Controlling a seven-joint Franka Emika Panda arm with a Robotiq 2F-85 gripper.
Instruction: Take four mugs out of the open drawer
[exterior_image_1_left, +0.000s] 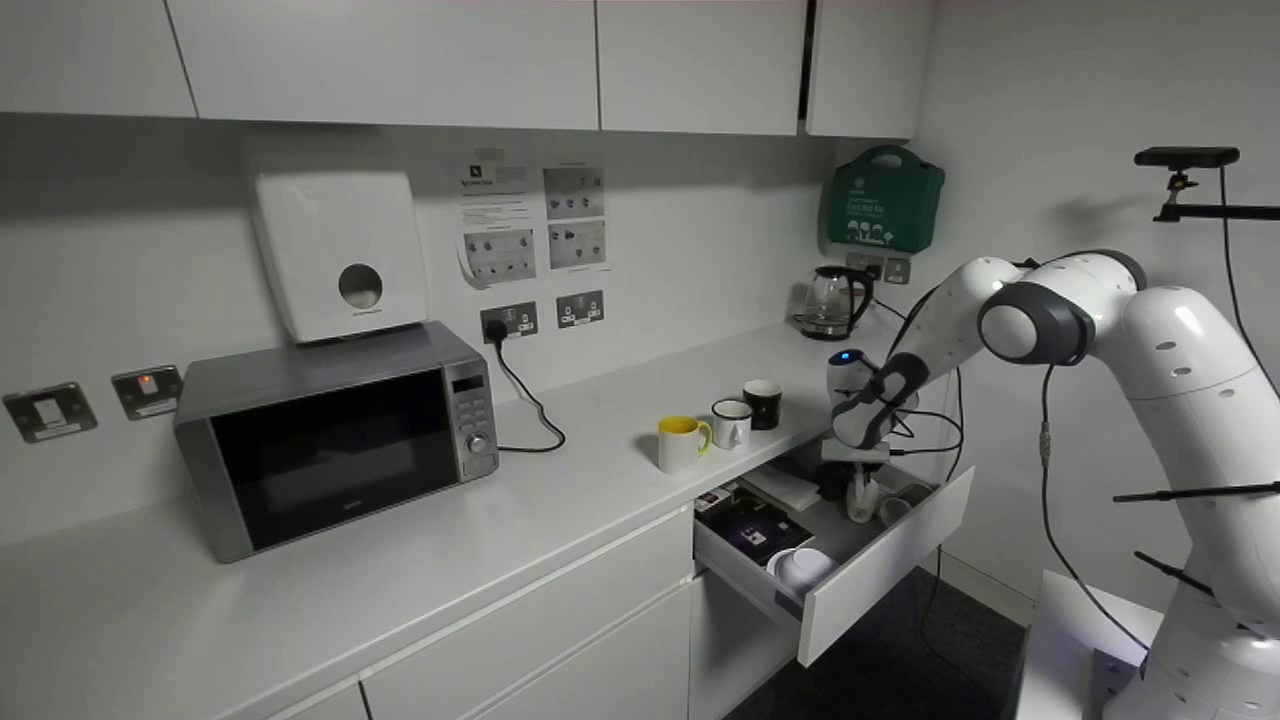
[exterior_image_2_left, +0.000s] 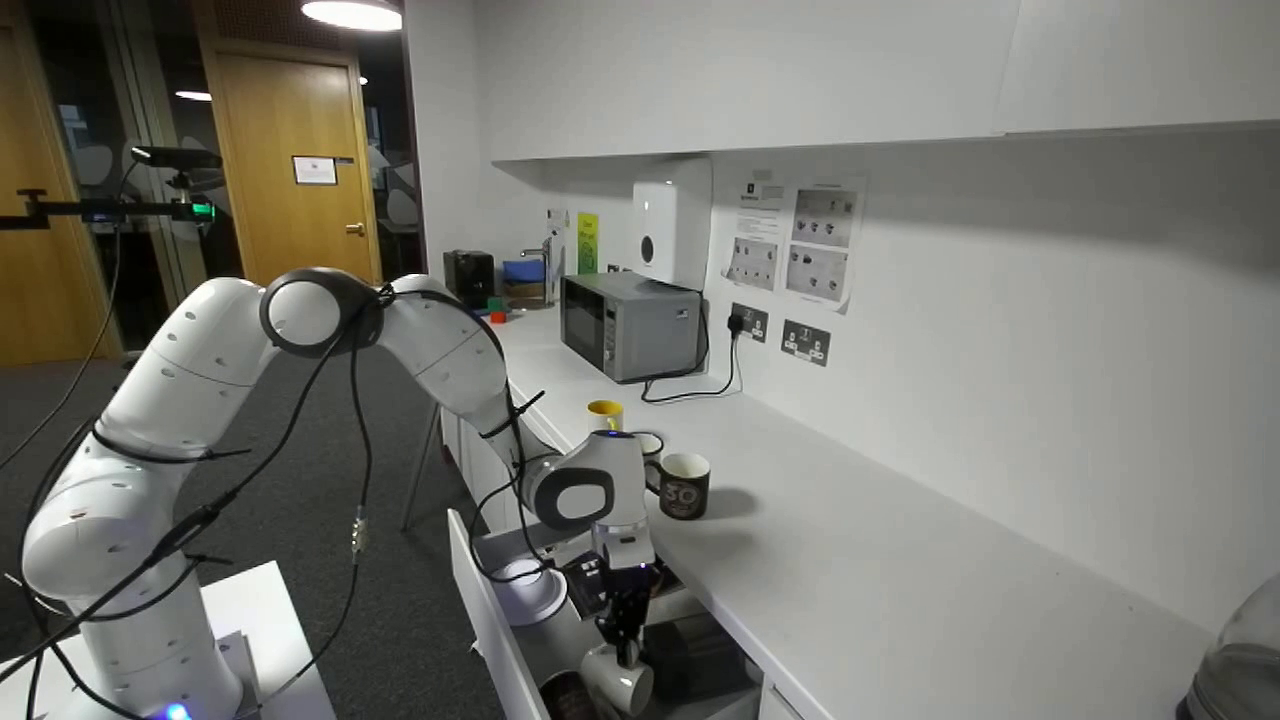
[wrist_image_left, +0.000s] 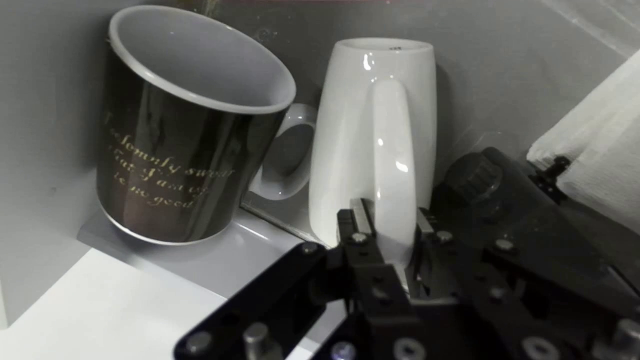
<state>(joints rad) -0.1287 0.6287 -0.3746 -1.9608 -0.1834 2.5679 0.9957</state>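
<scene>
White mug (wrist_image_left: 350, 135) is down in the drawer (exterior_image_1_left: 885, 570), right at the tip of the gripper (wrist_image_left: 392, 220); no reach left to make. Looks like it lies on its side, handle (wrist_image_left: 395, 155) up toward the tool. Key relation: in the wrist view the mug's long axis runs ahead from the fingers (wrist_image_left: 356, 250) and the handle follows the same line, so the jaws work across the handle's width, not along it. Only one tool here, nothing to choose.

Tool: jaws nearly together, one finger each side of the handle, hardly any daylight. Can't tell whether both press on it, so I wouldn't count on a grip yet.

Tight spot: lettered mug (wrist_image_left: 175, 150) sits just beside, its own handle toward the white one; touching or only close, can't tell. Black thing (wrist_image_left: 470, 180) on the other side, too dark to name.

Worktop (exterior_image_1_left: 560, 500) has three: yellow mug (exterior_image_1_left: 680, 447), rimmed mug (exterior_image_1_left: 728, 430), black mug (exterior_image_1_left: 764, 410). I read this as number four. Next: firm up on the handle, lift slow and straight. Risk: body swings under a handle-only hold and knocks its neighbour.
</scene>
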